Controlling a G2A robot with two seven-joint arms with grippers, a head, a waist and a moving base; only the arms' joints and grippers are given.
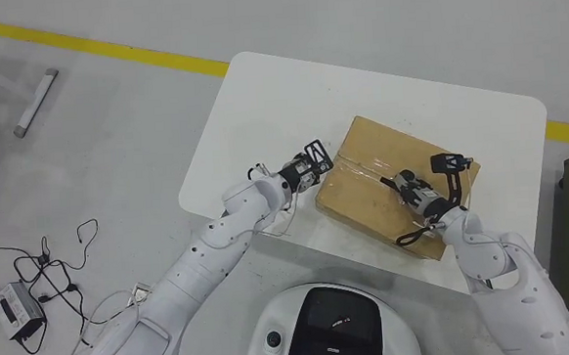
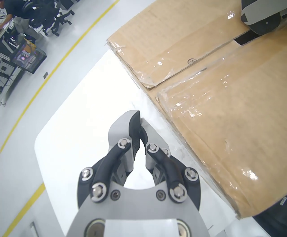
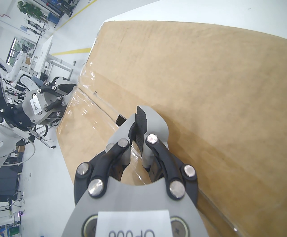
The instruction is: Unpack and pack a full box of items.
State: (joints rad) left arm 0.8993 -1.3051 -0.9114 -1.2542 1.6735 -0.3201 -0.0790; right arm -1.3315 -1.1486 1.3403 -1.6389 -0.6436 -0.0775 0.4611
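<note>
Hovering closed, left fingers (image 2: 134, 132) beside the box (image 1: 371, 153), right fingers (image 3: 140, 128) over its top.

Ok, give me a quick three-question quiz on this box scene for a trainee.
1. True or false: the flaps of the box stand open.
2. The left gripper hangs over: A the box top, B the table beside the box.
3. Fill in: the right gripper, over the box, is ____ (open or shut).
Key: 1 false; 2 B; 3 shut.
</note>
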